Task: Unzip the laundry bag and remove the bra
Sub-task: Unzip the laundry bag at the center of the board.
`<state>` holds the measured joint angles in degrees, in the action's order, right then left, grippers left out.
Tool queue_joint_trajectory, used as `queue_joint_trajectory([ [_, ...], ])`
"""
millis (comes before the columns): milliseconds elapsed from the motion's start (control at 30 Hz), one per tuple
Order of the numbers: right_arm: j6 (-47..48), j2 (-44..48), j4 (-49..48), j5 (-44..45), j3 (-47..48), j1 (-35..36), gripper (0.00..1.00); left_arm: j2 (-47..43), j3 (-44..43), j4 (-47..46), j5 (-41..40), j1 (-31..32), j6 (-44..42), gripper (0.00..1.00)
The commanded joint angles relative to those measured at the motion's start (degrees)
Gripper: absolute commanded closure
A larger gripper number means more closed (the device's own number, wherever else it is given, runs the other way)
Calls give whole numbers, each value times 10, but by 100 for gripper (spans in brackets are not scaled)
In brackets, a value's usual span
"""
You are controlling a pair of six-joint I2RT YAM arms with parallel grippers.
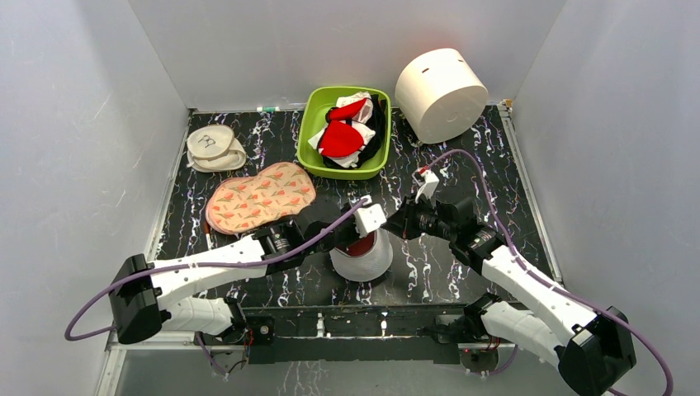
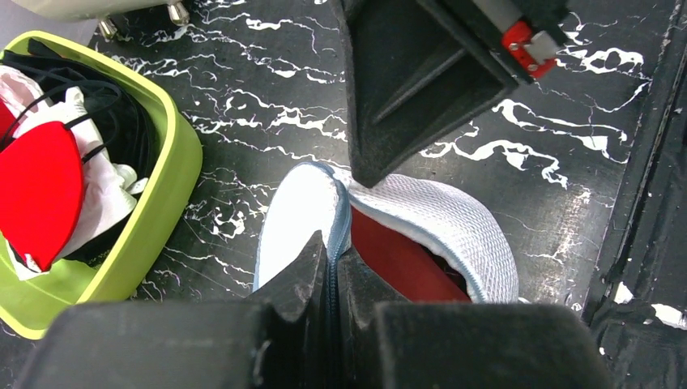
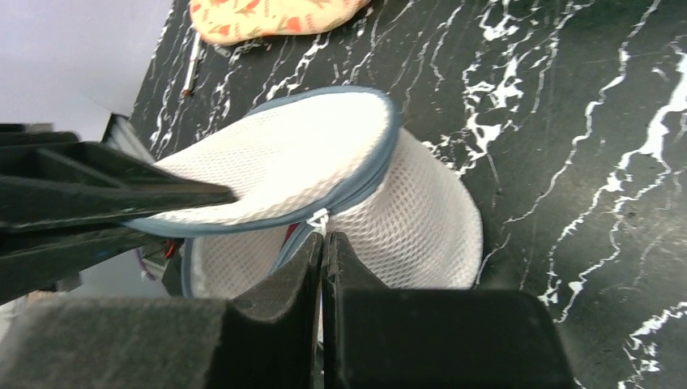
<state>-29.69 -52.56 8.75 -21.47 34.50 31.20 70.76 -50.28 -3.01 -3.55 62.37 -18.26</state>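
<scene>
The laundry bag (image 1: 363,260) stands between both arms, partly unzipped; its lid rim is pinched by the left gripper (image 2: 332,251), its zip edge by the clenched right gripper (image 3: 324,243); the maroon bra (image 2: 397,259) is seen inside; a wider opening seems needed next.

On my feed the table (image 1: 272,140) is black, streaked with white marble veining. The laundry bag (image 3: 421,219) is white opaque mesh with a grey-blue zip rim, and the bra (image 2: 397,259) shows dark red at its opening. The fingers (image 3: 279,304) are matte black. I also see a lime-green tub (image 1: 309,128) with bright red, white and black cloth (image 1: 342,136), a peach pouch (image 1: 260,196) printed with small red-orange flowers, a plain white cylinder (image 1: 442,92) and a cream round pad (image 1: 215,148). The arms (image 1: 215,276) are white and black, with purple cables (image 1: 82,313).
</scene>
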Motion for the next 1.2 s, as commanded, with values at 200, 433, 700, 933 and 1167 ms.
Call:
queue_joint_trajectory([
  [200,9,-18,-14,145,35,-15,100,-77,32,-71,39,5,-9,100],
  [433,40,-107,-29,88,69,-61,100,-90,46,-95,29,6,-1,100],
  [700,57,-66,-41,-27,74,-65,100,-61,21,-64,5,6,3,87],
  [933,50,-24,-26,-84,66,-64,100,-44,13,-52,17,6,2,58],
  [1167,47,-9,-6,-106,75,-54,100,-21,-1,-27,-4,6,-2,42],
])
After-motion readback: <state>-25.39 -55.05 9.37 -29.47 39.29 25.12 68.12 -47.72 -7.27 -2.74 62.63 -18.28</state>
